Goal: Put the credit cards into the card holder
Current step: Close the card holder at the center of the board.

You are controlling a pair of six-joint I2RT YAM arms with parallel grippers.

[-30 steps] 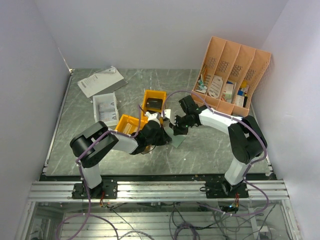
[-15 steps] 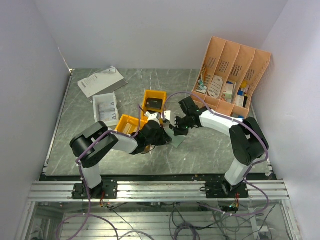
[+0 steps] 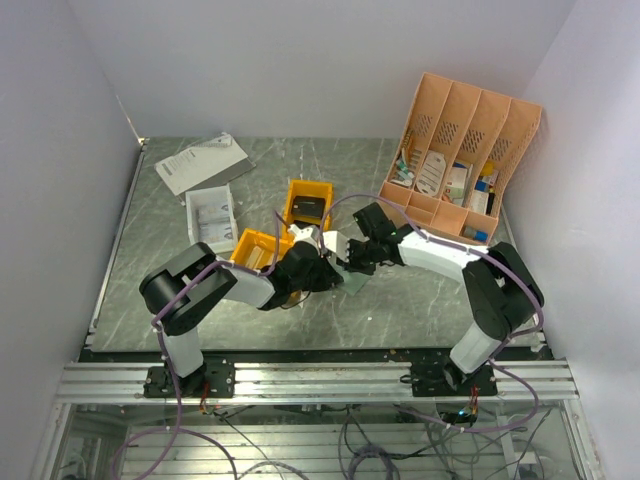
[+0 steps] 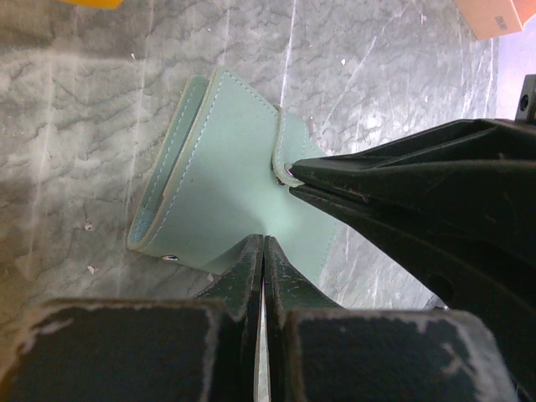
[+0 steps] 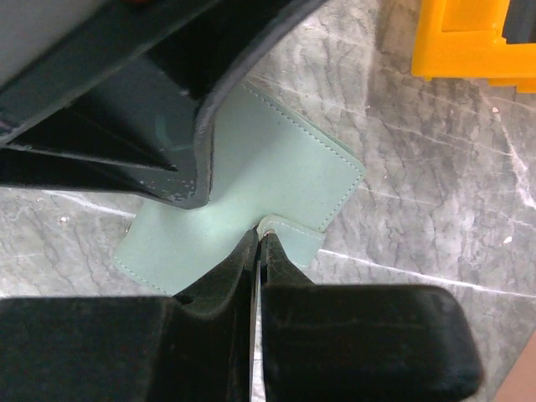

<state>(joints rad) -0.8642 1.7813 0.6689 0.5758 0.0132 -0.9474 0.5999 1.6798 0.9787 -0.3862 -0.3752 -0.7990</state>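
Observation:
The card holder [image 3: 353, 283] is a pale grey-green wallet lying folded on the marble table; it shows large in the left wrist view [image 4: 226, 159] and the right wrist view [image 5: 285, 163]. My left gripper [image 4: 265, 244] is shut and pressing on top of it near its edge, with nothing in the jaws. My right gripper [image 5: 260, 231] is shut on the holder's small snap tab [image 5: 293, 234]. Both grippers meet over the holder in the top view, the left gripper [image 3: 330, 266] beside the right gripper [image 3: 352, 262]. I cannot make out the credit cards in any view.
Two yellow bins [image 3: 308, 203] [image 3: 257, 247] stand just behind the left gripper, one with a black block [image 3: 310, 209] in it. A white tray [image 3: 210, 215] and papers [image 3: 200, 162] lie at the back left. The peach desk organiser [image 3: 465, 150] stands at the back right.
My right gripper has turned slightly but stayed in much the same spot, beside the left gripper over the card holder. The left arm has hardly moved.

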